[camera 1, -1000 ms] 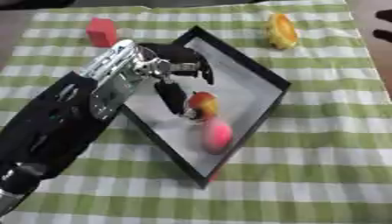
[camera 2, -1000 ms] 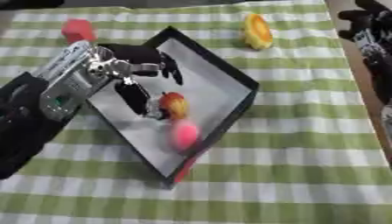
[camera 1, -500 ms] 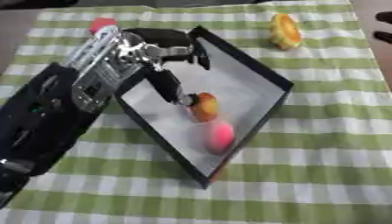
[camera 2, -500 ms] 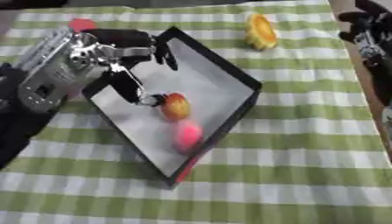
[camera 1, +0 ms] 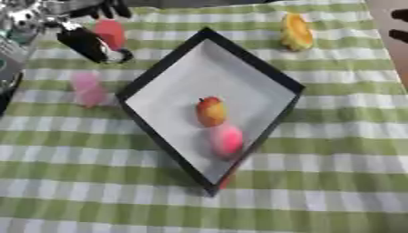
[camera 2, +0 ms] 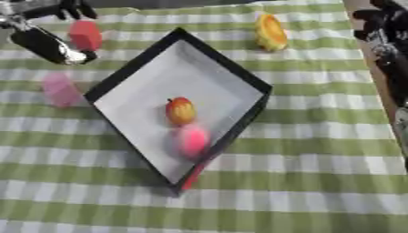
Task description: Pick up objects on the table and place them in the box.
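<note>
Green-checked table (camera 1: 334, 150): black box (camera 1: 163, 73) holding two fruits; left hand (camera 1: 79, 27) far-left corner, fingers (camera 2: 48, 45) spread over red block (camera 2: 84, 34).

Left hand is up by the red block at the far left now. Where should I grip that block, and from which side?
Judging by its pose, take the red block across its two side faces, from above. It stands on the cloth, clear of the box, with the left hand above it. Its edges are too blurred to judge more.
</note>
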Robot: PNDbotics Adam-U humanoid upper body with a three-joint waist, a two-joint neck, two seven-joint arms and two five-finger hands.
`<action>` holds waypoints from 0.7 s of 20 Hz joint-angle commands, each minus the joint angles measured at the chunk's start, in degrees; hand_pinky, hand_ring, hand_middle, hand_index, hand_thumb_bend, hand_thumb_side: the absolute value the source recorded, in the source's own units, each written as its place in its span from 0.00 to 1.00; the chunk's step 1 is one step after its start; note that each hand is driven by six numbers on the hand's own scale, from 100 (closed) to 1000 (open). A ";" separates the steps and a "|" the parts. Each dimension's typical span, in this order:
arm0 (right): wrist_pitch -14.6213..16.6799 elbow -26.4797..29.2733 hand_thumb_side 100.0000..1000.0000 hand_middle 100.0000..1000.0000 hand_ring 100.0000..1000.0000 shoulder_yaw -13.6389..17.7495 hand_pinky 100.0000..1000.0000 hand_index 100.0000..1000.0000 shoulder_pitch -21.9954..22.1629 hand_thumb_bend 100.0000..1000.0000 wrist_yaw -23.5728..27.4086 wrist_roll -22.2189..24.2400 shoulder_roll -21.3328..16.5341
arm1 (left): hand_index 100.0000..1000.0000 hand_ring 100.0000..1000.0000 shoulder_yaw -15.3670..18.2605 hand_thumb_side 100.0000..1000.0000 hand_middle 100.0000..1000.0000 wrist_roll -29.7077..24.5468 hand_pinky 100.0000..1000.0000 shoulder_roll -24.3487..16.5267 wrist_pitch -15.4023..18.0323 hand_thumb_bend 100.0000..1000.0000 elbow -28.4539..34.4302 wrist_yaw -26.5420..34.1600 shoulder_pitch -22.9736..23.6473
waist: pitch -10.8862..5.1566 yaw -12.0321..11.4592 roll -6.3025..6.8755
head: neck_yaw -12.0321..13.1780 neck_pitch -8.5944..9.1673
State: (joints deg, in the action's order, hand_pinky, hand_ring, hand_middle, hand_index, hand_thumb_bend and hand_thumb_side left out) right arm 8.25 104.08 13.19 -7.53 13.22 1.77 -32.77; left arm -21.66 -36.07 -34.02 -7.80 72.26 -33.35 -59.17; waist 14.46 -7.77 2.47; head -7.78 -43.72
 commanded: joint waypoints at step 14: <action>0.02 0.90 0.56 0.74 0.96 0.09 0.86 0.91 -0.87 0.00 -0.54 0.17 -1.95 | 0.83 0.81 0.87 0.54 0.76 -4.82 0.82 -8.81 -3.57 0.74 -11.54 12.89 1.45 | -0.90 0.74 0.08 | 1.05 0.99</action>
State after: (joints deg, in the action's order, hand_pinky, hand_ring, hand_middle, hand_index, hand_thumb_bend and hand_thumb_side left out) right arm 8.25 104.08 13.00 -7.90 12.89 1.81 -32.85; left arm -20.93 -40.86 -40.83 -10.22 60.74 -21.22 -56.51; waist 14.50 -7.08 2.47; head -6.94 -43.23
